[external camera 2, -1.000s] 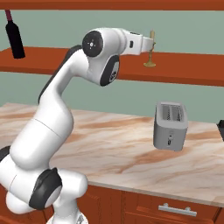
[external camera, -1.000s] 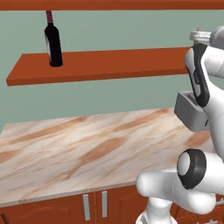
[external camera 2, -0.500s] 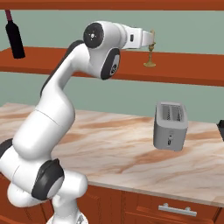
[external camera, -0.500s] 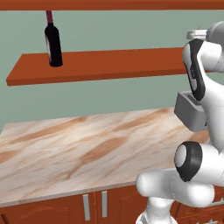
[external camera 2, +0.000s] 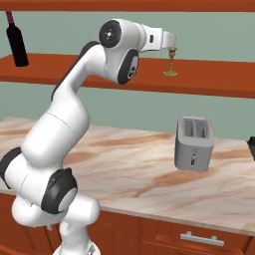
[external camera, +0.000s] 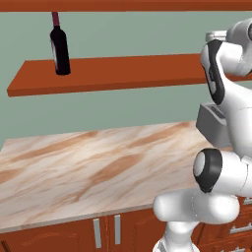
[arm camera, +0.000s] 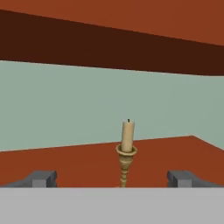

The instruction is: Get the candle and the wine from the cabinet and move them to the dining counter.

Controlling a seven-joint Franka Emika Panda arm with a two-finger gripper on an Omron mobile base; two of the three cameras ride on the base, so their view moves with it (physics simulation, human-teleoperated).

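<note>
Fingers [arm camera: 43, 178] spread wide apart, holding nothing, either side of the candle [arm camera: 126, 151]. One cream candle in a slim brass holder, upright on the cabinet [external camera 2: 209, 77] shelf. Arm has reached closer to it than 1 s ago. One wine [external camera: 60, 45] bottle, dark with maroon capsule, same shelf. One toaster [external camera 2: 193, 143] on the desk [external camera: 88, 172].
</note>
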